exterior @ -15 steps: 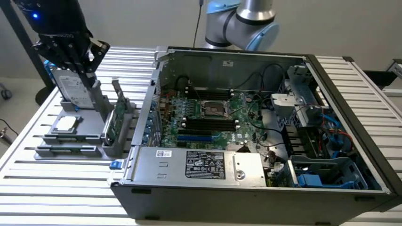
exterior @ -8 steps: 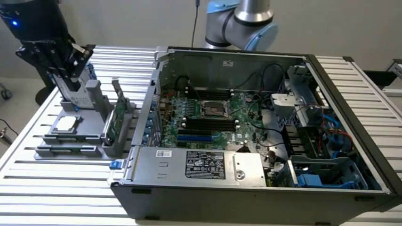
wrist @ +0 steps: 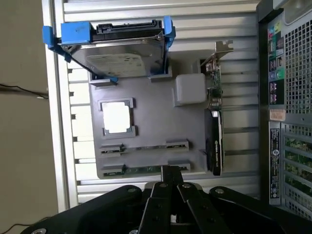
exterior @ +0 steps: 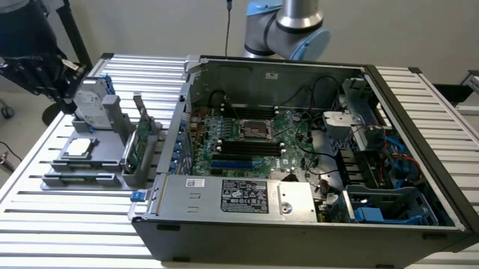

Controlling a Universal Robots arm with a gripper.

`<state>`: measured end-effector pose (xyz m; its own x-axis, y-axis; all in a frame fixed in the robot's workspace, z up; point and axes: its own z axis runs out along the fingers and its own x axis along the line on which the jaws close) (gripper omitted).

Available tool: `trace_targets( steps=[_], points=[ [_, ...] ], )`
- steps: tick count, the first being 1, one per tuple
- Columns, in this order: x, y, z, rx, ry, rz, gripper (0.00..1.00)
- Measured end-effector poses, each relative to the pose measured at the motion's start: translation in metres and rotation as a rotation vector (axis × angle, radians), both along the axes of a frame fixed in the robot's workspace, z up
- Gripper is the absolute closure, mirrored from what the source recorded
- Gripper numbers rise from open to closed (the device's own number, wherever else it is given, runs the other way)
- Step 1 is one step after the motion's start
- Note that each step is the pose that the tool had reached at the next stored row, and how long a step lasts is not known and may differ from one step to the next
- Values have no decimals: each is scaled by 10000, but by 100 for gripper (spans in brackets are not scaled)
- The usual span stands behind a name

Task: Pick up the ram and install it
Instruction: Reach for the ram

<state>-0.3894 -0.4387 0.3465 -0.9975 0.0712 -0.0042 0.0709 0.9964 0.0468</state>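
Note:
The ram (wrist: pixel 139 170) is a thin green stick standing on edge in a slot of the grey fixture (wrist: pixel 146 122). A second thin stick (wrist: pixel 146 146) sits in the slot beside it. My gripper (wrist: pixel 168 169) hangs above the fixture, its black fingers shut together with nothing between them, the tips over one end of the ram's slot. In the exterior view the gripper (exterior: pixel 46 78) is a dark mass high over the fixture (exterior: pixel 90 168) at that view's left. The open computer case (exterior: pixel 299 145) shows the motherboard with black memory slots (exterior: pixel 250 148).
The fixture also carries a silver hard drive in a blue frame (wrist: pixel 122 53), a processor (wrist: pixel 117 117) and a taller green card with a metal bracket (wrist: pixel 214 122). The case's rear panel (wrist: pixel 287 97) stands close beside the fixture. All rest on a slatted metal table (exterior: pixel 67 218).

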Motion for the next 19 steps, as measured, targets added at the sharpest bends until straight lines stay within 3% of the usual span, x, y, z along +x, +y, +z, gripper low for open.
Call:
trace_targets(
  steps=[5, 9, 12, 16, 19],
  points=[
    [-170, -19, -60, -3, 76, -1, 89],
    [-193, -59, -92, -3, 236, 11, 89],
    [-193, -136, -120, -3, 351, 33, 89],
    [-193, -256, -158, -4, 382, 87, 89],
    [-193, -290, -187, -6, 383, 205, 89]
  ],
)
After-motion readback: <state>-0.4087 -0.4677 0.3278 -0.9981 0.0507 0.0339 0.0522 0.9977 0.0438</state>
